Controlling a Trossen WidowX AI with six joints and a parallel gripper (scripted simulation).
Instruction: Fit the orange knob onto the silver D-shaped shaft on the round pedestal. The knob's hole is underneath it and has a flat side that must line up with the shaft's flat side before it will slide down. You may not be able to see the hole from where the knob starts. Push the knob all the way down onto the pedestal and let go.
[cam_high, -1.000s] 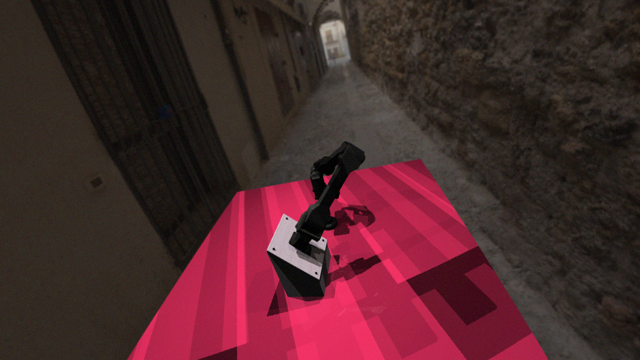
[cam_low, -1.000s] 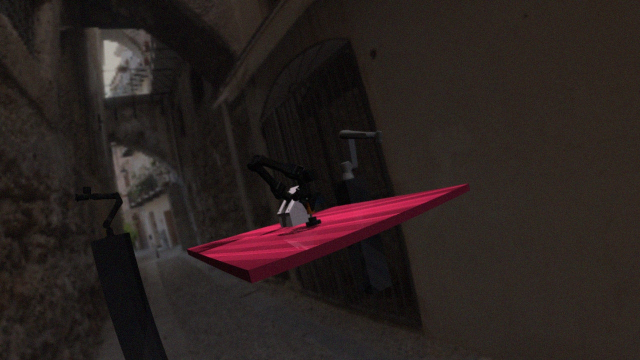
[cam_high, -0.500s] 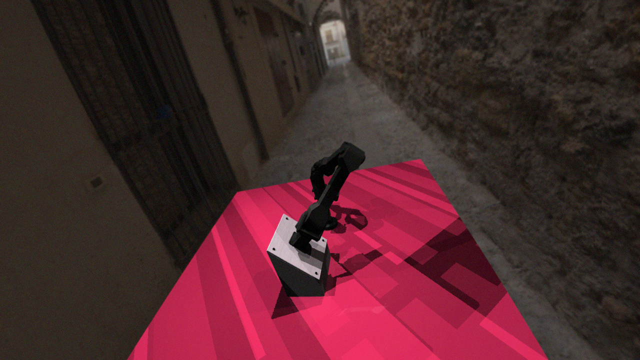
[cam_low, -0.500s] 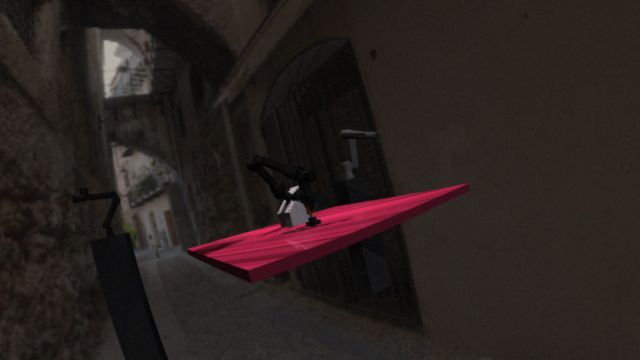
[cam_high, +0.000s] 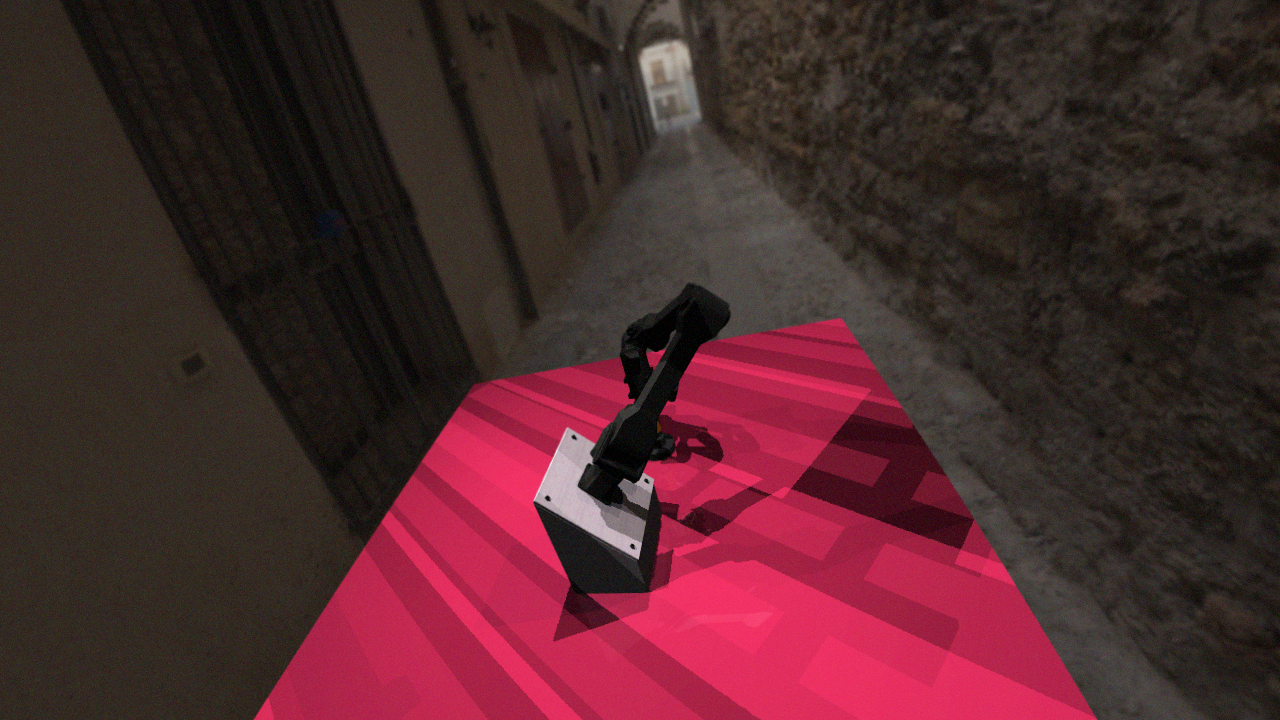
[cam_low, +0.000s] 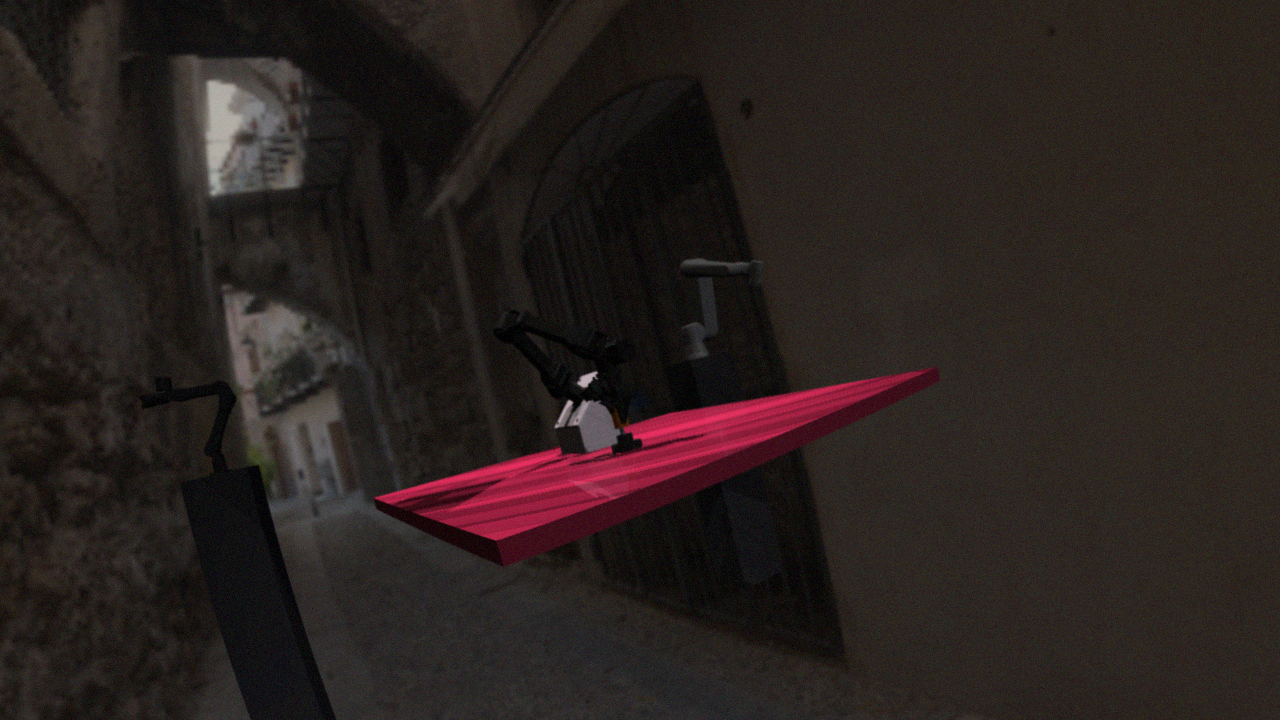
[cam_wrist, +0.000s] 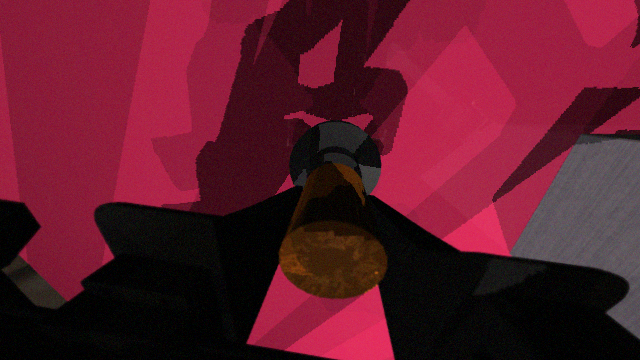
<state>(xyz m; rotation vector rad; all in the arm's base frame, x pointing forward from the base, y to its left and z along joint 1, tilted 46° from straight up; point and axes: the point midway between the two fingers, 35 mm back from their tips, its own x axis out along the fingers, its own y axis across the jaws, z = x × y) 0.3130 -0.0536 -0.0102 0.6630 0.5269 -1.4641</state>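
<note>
Gripping the orange knob (cam_high: 659, 428) (cam_low: 617, 419) (cam_wrist: 334, 260), the claw (cam_high: 657, 420) (cam_low: 619, 417) (cam_wrist: 333, 196) has one finger at the wrist view's left. The knob stands between the fingers, above the dark round pedestal (cam_high: 662, 449) (cam_low: 627, 444) (cam_wrist: 335, 133); whether they touch, I cannot tell. Rightward come the other finger, then a grey metal-faced block (cam_high: 595, 555) (cam_low: 594, 429) (cam_wrist: 575, 200).

The base plate (cam_high: 586, 501) (cam_wrist: 595, 200) looks like brushed metal; the fingers look matt black.
</note>
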